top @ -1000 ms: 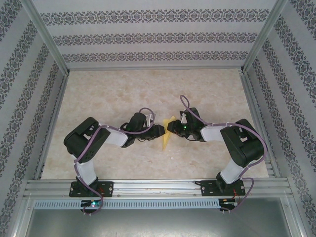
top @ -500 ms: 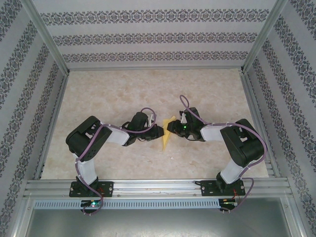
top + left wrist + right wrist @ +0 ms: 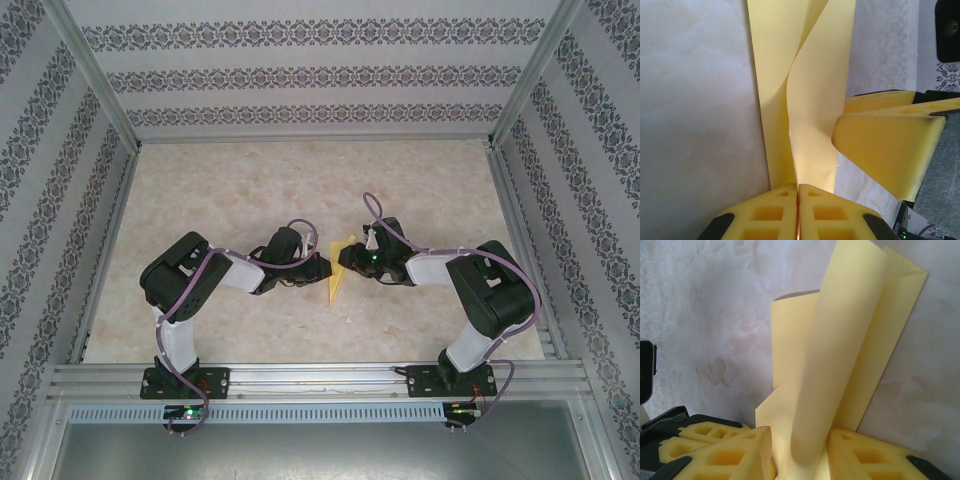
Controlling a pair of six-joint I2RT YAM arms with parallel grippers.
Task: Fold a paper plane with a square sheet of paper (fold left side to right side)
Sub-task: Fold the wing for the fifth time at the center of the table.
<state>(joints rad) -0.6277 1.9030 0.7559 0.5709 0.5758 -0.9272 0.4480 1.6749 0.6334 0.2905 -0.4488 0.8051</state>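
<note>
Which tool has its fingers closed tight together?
The left tool: its fingers meet on the yellow paper. The right tool has fingers standing apart around a curled fold.

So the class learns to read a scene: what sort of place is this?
Most likely a robot test cell: patterned wall panels on a metal frame enclose the table, and two arms bolted to a rail work a yellow sheet.

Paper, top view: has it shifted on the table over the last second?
No. The square sheet of paper lies at the same spot relative to the near rail. The left arm's elbow has swung slightly right.
</note>
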